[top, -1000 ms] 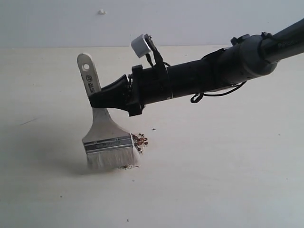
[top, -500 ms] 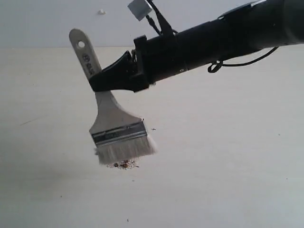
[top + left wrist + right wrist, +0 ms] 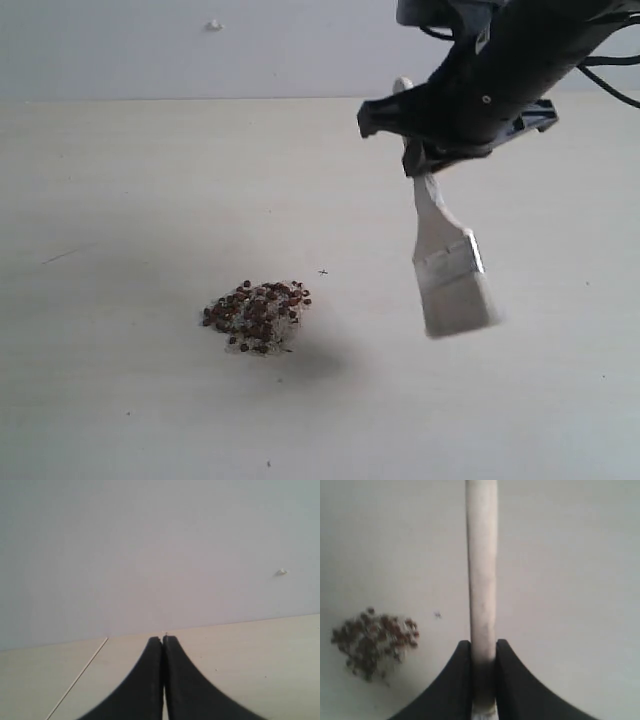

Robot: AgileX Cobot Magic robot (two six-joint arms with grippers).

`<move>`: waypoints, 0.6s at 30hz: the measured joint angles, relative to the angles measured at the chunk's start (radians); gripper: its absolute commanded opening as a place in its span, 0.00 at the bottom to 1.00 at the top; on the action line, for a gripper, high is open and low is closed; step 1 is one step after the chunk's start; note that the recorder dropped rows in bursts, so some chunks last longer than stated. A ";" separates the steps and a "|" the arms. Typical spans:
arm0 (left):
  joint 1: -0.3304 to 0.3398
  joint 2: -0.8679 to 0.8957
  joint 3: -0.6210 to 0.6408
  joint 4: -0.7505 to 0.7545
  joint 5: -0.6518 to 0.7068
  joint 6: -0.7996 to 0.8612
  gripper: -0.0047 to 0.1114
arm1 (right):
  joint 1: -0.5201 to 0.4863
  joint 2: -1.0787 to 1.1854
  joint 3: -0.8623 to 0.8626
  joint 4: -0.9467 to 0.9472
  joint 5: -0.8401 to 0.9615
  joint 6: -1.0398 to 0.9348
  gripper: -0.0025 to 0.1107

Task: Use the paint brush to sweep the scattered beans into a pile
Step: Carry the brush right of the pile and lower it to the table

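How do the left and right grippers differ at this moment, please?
The left gripper is shut with its jaws together on nothing, while the right gripper is clamped on the paint brush handle. The right gripper's view shows the pile; the left gripper's view shows only wall and table. Both are black.

Reddish-brown beans [image 3: 255,315] speckled with white grains; my black right gripper [image 3: 483,646]; cream paint brush [image 3: 447,258], band seemingly silver, bristles whitish; pale beige table [image 3: 120,200].
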 measured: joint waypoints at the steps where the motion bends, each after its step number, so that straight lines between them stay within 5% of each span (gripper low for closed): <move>1: 0.000 0.000 0.000 0.000 0.000 0.000 0.04 | 0.000 -0.002 0.000 0.005 0.108 0.007 0.02; 6: 0.000 0.000 0.000 0.000 0.000 0.000 0.04 | 0.000 -0.013 0.038 0.180 0.252 -0.086 0.02; 18: 0.000 0.000 0.000 0.000 0.000 0.000 0.04 | 0.002 0.011 0.218 0.322 0.041 -0.118 0.02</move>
